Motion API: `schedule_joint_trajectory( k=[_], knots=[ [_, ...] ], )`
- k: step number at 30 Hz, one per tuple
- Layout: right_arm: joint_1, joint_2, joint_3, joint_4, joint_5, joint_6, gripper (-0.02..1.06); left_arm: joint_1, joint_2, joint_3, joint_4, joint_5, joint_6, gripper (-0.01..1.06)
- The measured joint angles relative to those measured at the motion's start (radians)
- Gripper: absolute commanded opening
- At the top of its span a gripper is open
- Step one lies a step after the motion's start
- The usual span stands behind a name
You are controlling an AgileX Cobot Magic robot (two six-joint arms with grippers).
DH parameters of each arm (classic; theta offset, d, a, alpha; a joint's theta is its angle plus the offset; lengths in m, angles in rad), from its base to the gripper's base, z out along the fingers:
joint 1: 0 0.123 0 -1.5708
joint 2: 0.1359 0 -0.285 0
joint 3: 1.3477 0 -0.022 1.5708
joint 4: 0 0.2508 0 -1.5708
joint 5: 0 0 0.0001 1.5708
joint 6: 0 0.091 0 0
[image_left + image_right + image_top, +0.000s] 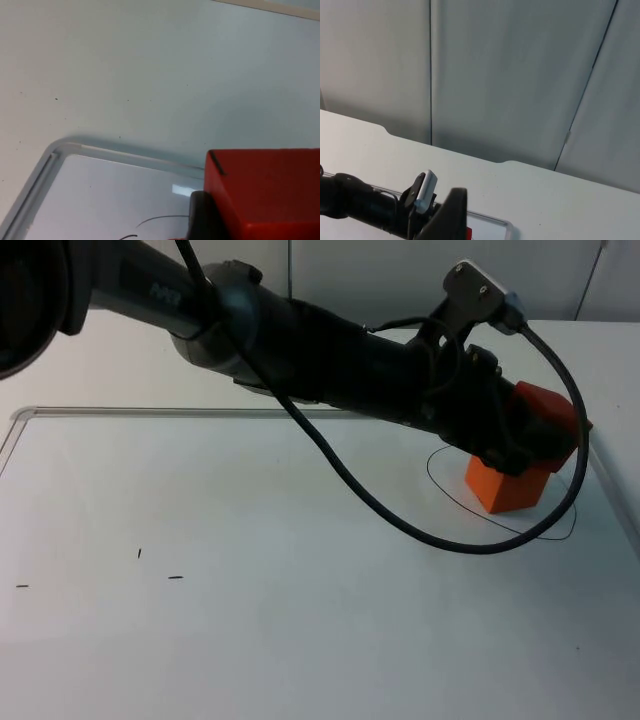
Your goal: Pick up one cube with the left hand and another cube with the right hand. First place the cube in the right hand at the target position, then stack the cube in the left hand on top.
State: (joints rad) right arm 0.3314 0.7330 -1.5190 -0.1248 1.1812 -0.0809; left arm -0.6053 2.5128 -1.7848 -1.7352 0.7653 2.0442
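Note:
An orange cube [510, 488] stands at the right of the table inside a thin black drawn outline [436, 480]. Directly over it, shifted a little back and right, is a red cube [545, 412], and my left gripper [520, 440] is shut on that cube. I cannot tell whether the red cube rests on the orange one. The left wrist view has the red cube [265, 195] close up beside a black fingertip [200, 215]. My right gripper [449, 215] waits raised, off to the side, facing the partition wall.
The white board's raised rim [20, 420] runs along the back and left [50, 160]. Small black marks [175, 577] dot its left part. My left arm [300, 350] spans the back of the table. The grey partition wall [510, 75] stands behind.

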Motion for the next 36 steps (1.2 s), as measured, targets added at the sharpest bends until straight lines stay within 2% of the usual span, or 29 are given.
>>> schedule_joint_trajectory(
  k=[18,28,32,33,36],
  knots=[
    [0.0,0.0,0.0,-0.002,0.0,0.002,1.05,0.0,0.016,-0.012,-0.013,-0.005,0.042,0.0],
    [0.0,0.0,0.0,-0.002,0.0,0.002,1.05,0.0,0.016,-0.018,-0.017,-0.041,0.047,0.02],
    [0.0,0.0,0.0,-0.002,0.0,0.002,1.05,0.0,0.016,-0.018,-0.017,-0.041,0.047,0.17],
    [0.0,0.0,0.0,-0.002,0.0,0.002,1.05,0.0,0.016,-0.018,-0.017,-0.041,0.047,0.17],
    [0.0,0.0,0.0,-0.002,0.0,0.002,1.05,0.0,0.016,-0.018,-0.017,-0.041,0.047,0.34]
  ],
)
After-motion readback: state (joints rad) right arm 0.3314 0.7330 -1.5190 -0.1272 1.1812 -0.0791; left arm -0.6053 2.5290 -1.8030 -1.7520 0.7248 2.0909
